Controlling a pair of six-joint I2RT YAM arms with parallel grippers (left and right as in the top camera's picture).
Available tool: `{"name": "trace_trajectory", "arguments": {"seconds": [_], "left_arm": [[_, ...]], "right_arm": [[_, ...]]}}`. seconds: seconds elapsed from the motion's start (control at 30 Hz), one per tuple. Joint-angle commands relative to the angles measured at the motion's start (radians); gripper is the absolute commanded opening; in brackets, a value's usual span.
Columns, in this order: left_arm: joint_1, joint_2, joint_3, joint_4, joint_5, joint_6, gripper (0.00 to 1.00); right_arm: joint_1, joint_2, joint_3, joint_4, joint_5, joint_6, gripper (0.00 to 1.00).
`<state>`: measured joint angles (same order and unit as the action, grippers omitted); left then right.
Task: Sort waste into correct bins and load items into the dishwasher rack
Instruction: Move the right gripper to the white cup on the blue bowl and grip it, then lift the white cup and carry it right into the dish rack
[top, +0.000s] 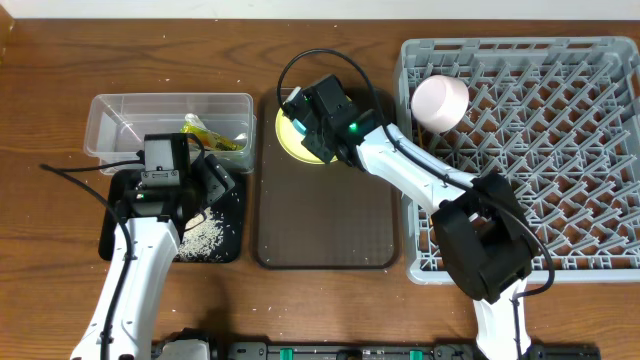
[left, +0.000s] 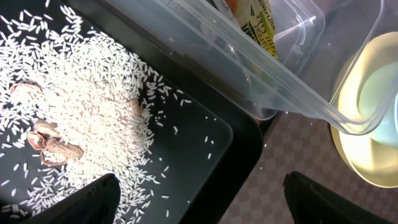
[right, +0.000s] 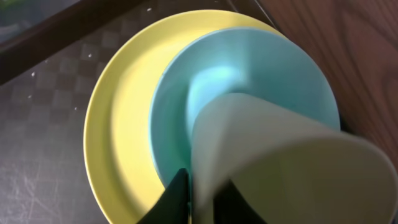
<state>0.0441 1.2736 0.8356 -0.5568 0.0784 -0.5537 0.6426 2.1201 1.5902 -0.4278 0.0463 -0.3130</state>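
The right gripper (right: 200, 199) is seen lowered over the far end of the large brown rectangular serving tray (top: 325, 220), with its fingers drawn close together on the wall of a small white cup (right: 280, 155), which is pinched between them and tilted. The cup is held just above a light blue round bowl (right: 249, 68), and that bowl is seated on a round yellow plate (right: 124, 112) resting on the brown tray's far end. The left gripper (left: 199, 205) is held with its fingers spread wide apart over a shallow glossy black rectangular tray (left: 205, 143), and nothing is gripped between them. Loose pale rice-like grains (left: 93, 93) are heaped and scattered across the black tray, and a few brown shell-like pieces (left: 53, 146) are mixed in with them. Just beyond the black tray a clear rectangular plastic tub (top: 130, 115) is placed, and a green-and-orange snack wrapper (top: 210, 135) is lying inside it. To the right of the brown tray the large square grey plastic dishwasher rack (top: 560, 160) is set on the wooden table (top: 60, 60), and a white bowl (top: 440, 100) is lodged among the pegs in its far left corner.
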Motion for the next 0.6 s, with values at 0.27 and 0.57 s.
{"name": "trace_trajectory", "arguments": {"seconds": [0.27, 0.57], "left_arm": [[0.003, -0.006, -0.005, -0.002, -0.012, -0.005, 0.87], [0.003, -0.006, -0.005, -0.002, -0.012, -0.005, 0.87]], "right_arm": [[-0.006, -0.054, 0.007, -0.023, 0.036, -0.002, 0.07], [-0.008, -0.06, 0.008, -0.079, 0.034, 0.03, 0.01]]}}
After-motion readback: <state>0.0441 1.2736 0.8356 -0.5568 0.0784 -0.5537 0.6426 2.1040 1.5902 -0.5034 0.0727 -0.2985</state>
